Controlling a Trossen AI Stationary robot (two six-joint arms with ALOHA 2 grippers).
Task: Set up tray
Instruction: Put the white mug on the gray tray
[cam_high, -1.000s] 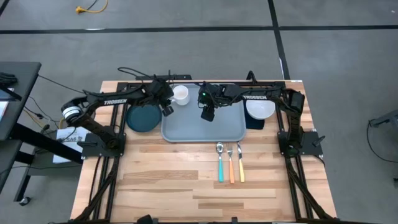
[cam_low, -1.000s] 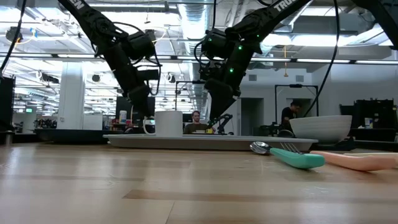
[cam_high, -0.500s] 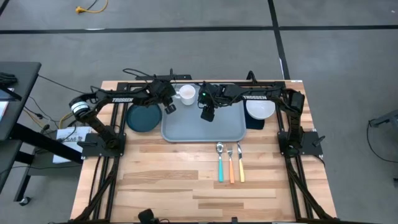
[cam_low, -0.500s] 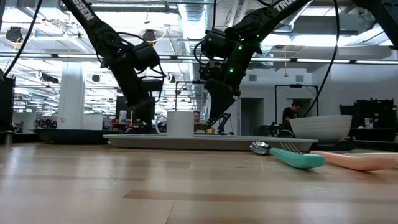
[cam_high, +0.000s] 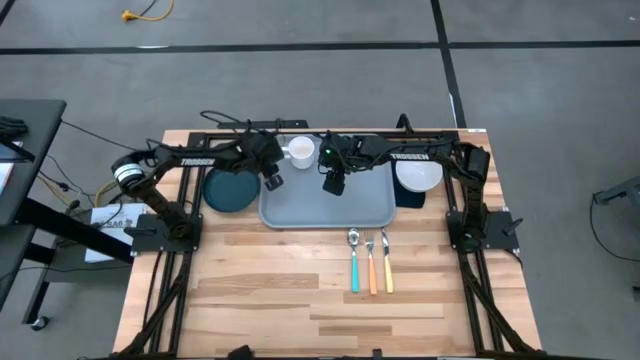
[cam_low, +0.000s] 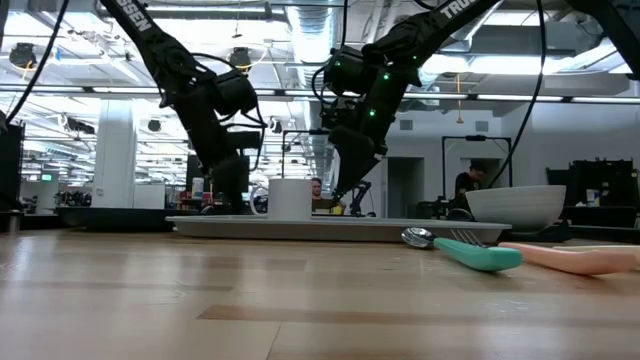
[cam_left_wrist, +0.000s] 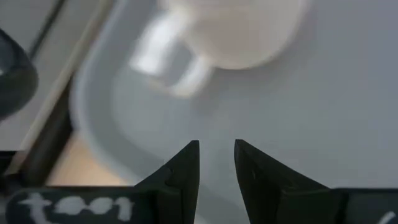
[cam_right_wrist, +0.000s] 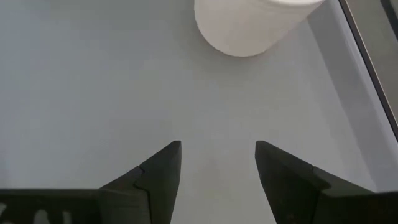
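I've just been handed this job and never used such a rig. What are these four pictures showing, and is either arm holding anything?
Two dark robot arms work at a wooden table. One picture looks straight down, one looks level across the tabletop, and two come from cameras on the wrists. A grey tray holds a white mug. Left of it lies a teal plate, right of it a white bowl, and in front three utensils. The left gripper and right gripper both hover over the tray, open and empty.

Light is even and soft; the white ceramic mug (cam_left_wrist: 233, 31) ahead of the left fingers is blurred (out of focus).
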